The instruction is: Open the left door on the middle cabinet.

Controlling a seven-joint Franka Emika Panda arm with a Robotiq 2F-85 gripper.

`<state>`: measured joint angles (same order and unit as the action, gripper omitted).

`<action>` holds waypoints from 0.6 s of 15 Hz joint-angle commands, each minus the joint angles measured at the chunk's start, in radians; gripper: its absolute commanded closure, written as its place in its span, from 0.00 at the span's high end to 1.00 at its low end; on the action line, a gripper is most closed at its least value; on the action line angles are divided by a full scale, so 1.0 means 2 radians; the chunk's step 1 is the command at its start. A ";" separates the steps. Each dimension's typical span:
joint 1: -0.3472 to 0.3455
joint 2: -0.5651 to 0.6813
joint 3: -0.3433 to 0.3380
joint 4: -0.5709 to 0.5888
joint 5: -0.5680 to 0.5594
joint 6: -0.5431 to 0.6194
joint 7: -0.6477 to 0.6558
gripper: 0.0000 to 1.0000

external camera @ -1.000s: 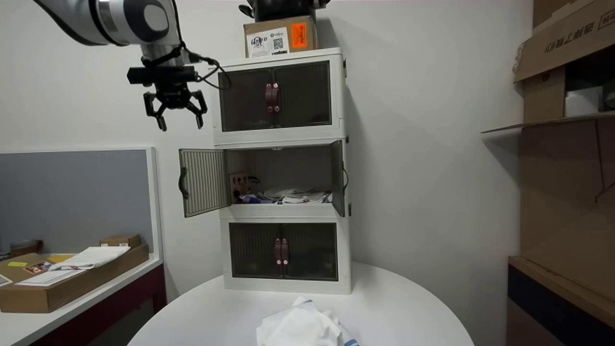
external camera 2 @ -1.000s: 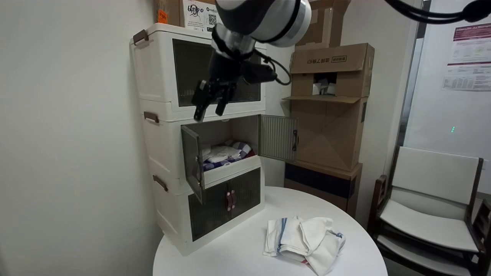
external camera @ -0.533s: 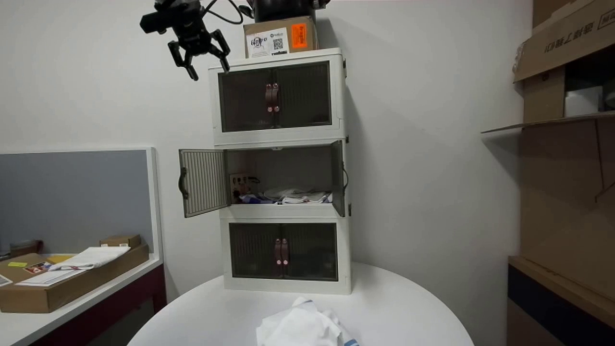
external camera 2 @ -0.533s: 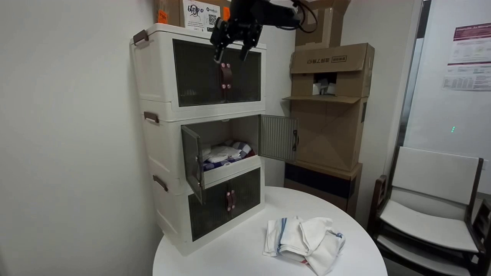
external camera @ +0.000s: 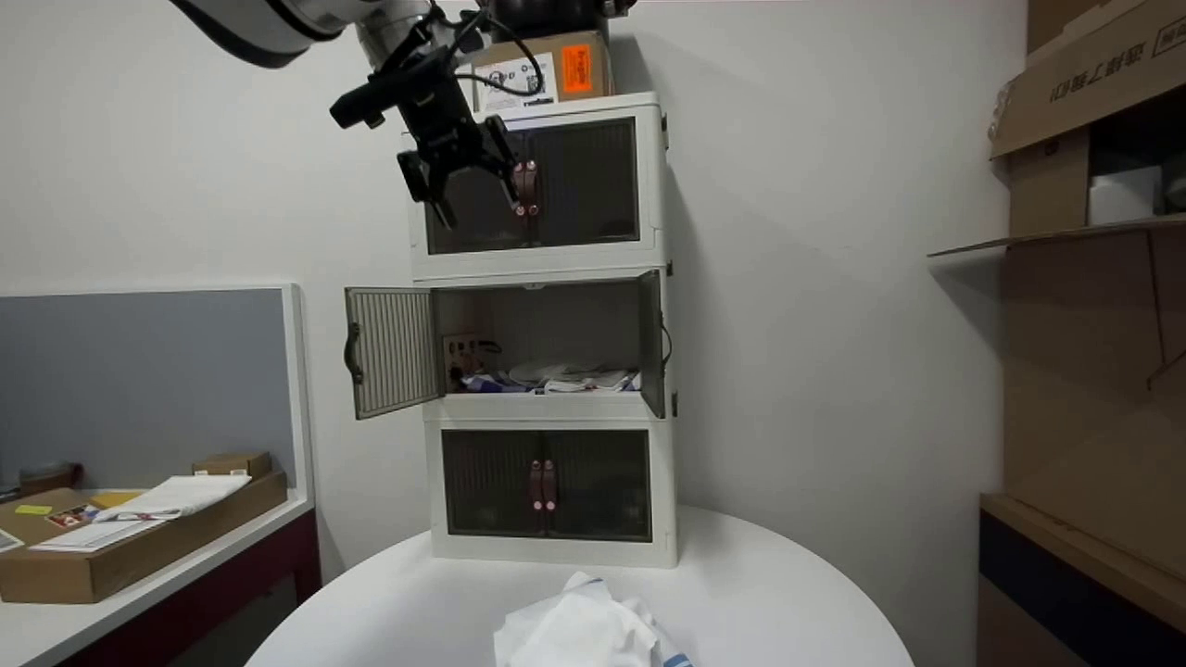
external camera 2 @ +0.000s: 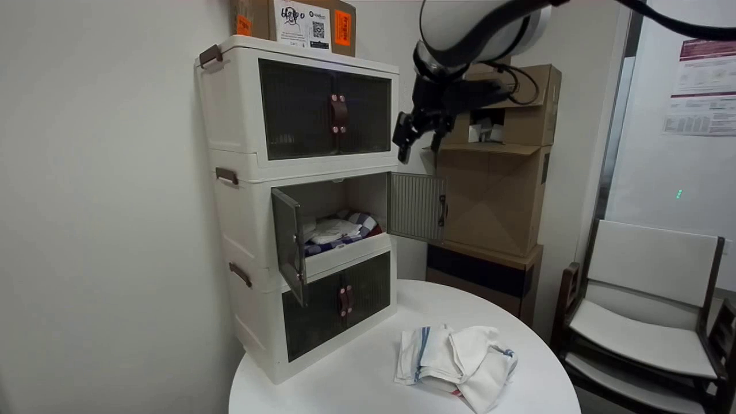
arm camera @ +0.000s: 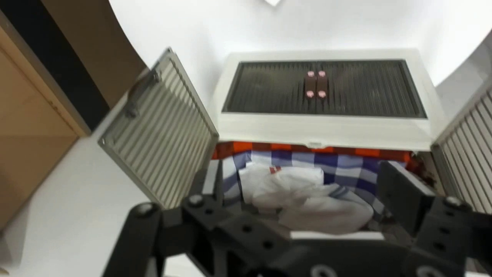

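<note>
The middle cabinet (external camera: 547,406) is the central tier of the white tower; it also shows in an exterior view (external camera 2: 238,221) and in the wrist view (arm camera: 323,132). Its left door (external camera: 397,352) stands wide open, swung out to the side; in an exterior view (external camera 2: 289,244) it juts forward. The wrist picture is upside down, so the left door (arm camera: 474,150) is at its right edge, partly cut off. The right door (external camera: 652,345) is open too. My gripper (external camera: 480,206) is open and empty, tilted, in front of the top tier, apart from both doors; it also shows in both other views (external camera 2: 420,150) (arm camera: 307,182).
Folded cloths (arm camera: 284,184) lie inside the middle cabinet. The top tier (external camera 2: 328,164) and bottom tier (external camera: 547,548) have shut doors. A crumpled white cloth (external camera 2: 460,359) lies on the round white table (external camera 2: 322,379). Cardboard boxes (external camera 2: 491,195) stand beside the tower.
My gripper first rose, then came lower again while moving towards the tower's front, and is now more tilted. It stays open. Both middle doors have not moved.
</note>
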<state>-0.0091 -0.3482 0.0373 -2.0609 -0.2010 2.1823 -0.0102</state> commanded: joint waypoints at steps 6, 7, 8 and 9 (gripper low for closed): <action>0.018 -0.087 -0.077 -0.247 0.089 0.174 -0.070 1.00; 0.032 -0.093 -0.090 -0.266 0.121 0.195 -0.097 1.00; 0.039 -0.099 -0.096 -0.281 0.140 0.203 -0.110 1.00; 0.012 -0.066 -0.073 -0.240 0.107 0.175 -0.081 1.00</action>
<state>0.0240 -0.4822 -0.1165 -2.5453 0.0099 2.5369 -0.1716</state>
